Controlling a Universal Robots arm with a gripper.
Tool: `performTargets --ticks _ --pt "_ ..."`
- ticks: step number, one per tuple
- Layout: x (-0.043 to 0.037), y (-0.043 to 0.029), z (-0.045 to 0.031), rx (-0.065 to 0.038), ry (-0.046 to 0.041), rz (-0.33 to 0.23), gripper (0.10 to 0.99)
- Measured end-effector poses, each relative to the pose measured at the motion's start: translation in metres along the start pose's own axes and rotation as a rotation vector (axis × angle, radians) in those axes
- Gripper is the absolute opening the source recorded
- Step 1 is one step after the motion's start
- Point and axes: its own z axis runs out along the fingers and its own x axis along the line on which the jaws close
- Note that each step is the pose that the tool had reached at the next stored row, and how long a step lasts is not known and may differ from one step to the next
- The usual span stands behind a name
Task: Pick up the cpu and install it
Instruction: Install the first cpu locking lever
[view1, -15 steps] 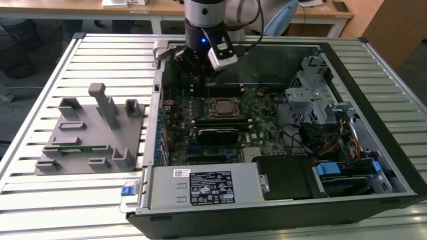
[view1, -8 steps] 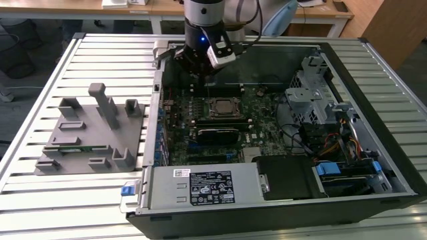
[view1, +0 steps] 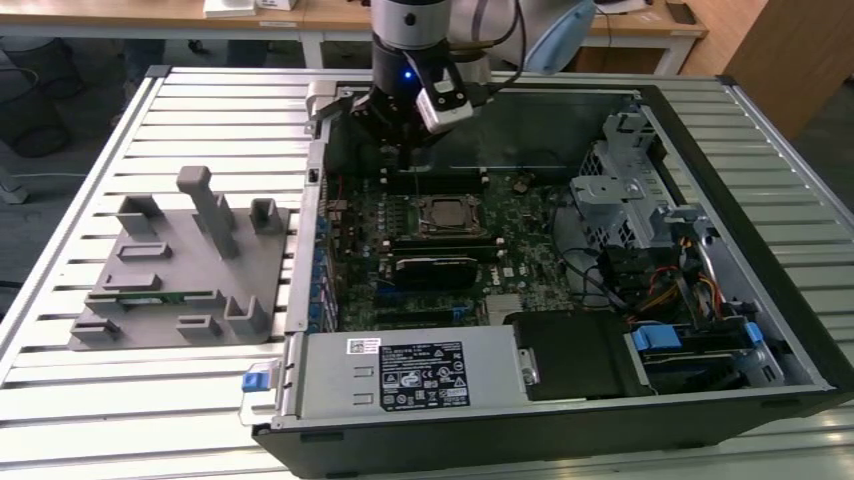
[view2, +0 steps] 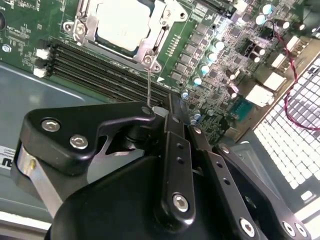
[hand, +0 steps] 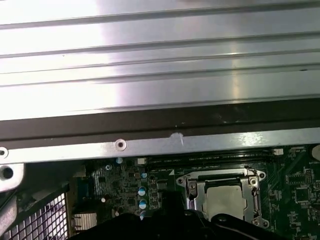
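Nearest in the exterior view, the open computer case lies on a slatted metal table, and its power supply carries a black label with white print and a small white sticker, both too small to read. At the exterior view's left stands a grey fixture with a green memory stick lying in it. Farther in, on the green motherboard, the cpu sits in the metal socket frame, its silvery top showing in both wrist views. Beyond the socket, the gripper hangs above the board's far edge, apart from the cpu. In the second wrist view the gripper's black fingers are pressed together with nothing between them. White print on the board is too fine to make out.
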Motion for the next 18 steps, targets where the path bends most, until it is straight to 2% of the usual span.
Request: performTargets --ticks 7,14,18 --pt "-0.0108 0.0018 0.0 0.0 0.0 -0.001 0.106" --pt "-0.0271 0.004 0.0001 0.0 0.0001 -0.002 0.106" --pt "-0.0282 0.0038 0.0003 0.0 0.0001 -0.002 0.106"
